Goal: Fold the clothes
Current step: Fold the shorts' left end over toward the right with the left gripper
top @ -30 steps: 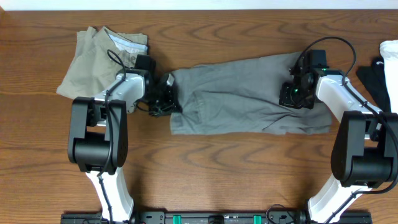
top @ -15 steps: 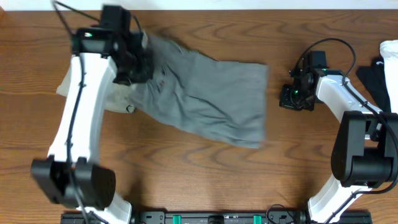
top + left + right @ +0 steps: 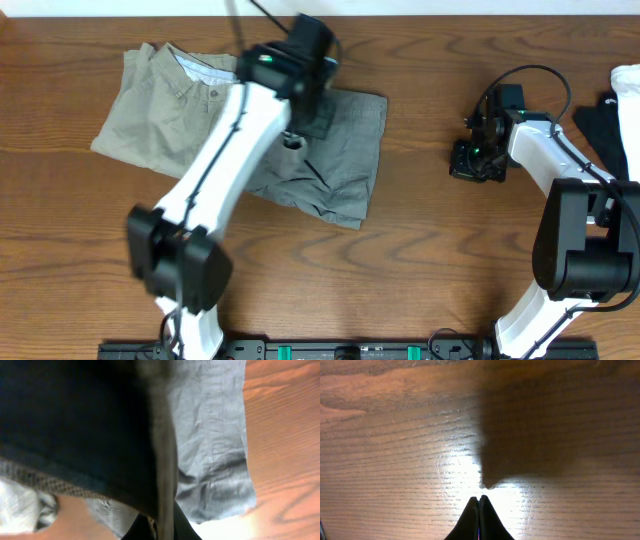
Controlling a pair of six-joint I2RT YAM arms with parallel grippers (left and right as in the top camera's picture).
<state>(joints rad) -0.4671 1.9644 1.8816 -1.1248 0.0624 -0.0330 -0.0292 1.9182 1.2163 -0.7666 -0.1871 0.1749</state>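
Two arms stand at the six o'clock edge of a brown wood-grain table (image 3: 420, 270), seen from overhead. The left arm (image 3: 225, 160) is stretched long. It runs from its base at seven o'clock up toward twelve o'clock, its white link crossing the clothes on a slant and its black wrist angled down over them.

In the left wrist view we see the left gripper (image 3: 160, 527) with its fingers pinching a raised fold of the mid-grey woven cotton shorts (image 3: 345, 150). The cloth hangs from the grip, dark and shadowed on the near side, with a paler panel spread on the wood beyond. From overhead, these shorts lie doubled over in a rumpled block just toward twelve o'clock of the table's centre.

At nine o'clock of them lie the olive-khaki shorts (image 3: 160, 110), bunched, with pale lining showing at the waistband. The arm hides where the two garments meet, so we cannot tell whether they touch.

The right arm (image 3: 560, 200) is folded compactly at three o'clock. The right gripper (image 3: 479, 500) points down at bare wood, well apart from the grey pair, its fingers pressed together on nothing. At the three o'clock edge sit a white cloth (image 3: 628, 85) and a black fabric item (image 3: 603, 125).
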